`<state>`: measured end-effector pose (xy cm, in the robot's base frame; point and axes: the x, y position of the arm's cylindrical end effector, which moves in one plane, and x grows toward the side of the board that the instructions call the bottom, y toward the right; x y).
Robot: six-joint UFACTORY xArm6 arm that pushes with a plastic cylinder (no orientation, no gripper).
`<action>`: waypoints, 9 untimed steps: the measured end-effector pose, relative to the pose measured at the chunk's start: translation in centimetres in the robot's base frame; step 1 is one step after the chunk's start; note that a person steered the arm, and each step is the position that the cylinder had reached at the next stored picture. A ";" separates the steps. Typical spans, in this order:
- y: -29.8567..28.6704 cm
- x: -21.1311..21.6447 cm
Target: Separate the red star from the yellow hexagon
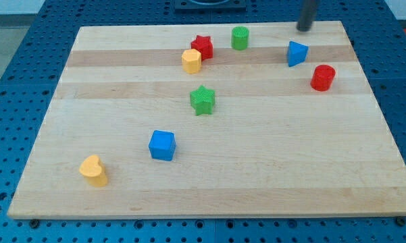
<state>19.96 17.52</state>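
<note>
One dark rod hangs upright at the frame's upper right, my tip (pixel 303 29) resting on the wooden board (pixel 257 175), well right of the ridged plastic red star (pixel 203 46) and yellow hexagon (pixel 191 61), which touch. It carries no fingers. Nearest is a blue block (pixel 296 53).

The wooden surface (pixel 257 175) lies on a blue perforated base (pixel 27 40). Near the view's top, a green cylinder (pixel 240 38) stands upright. Toward the view's right sits a blue triangular block (pixel 296 53), with a red cylinder (pixel 322 77) just below and to its right, apart from it. A green star (pixel 203 100) rests near the middle. Lower left, a blue cube (pixel 162 145) sits, and a yellow heart-shaped block (pixel 93 170) lies nearest the bottom-left corner.
</note>
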 end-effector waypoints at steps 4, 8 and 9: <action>-22.4 3.0; -20.3 11.8; -20.3 12.4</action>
<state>32.35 -2.76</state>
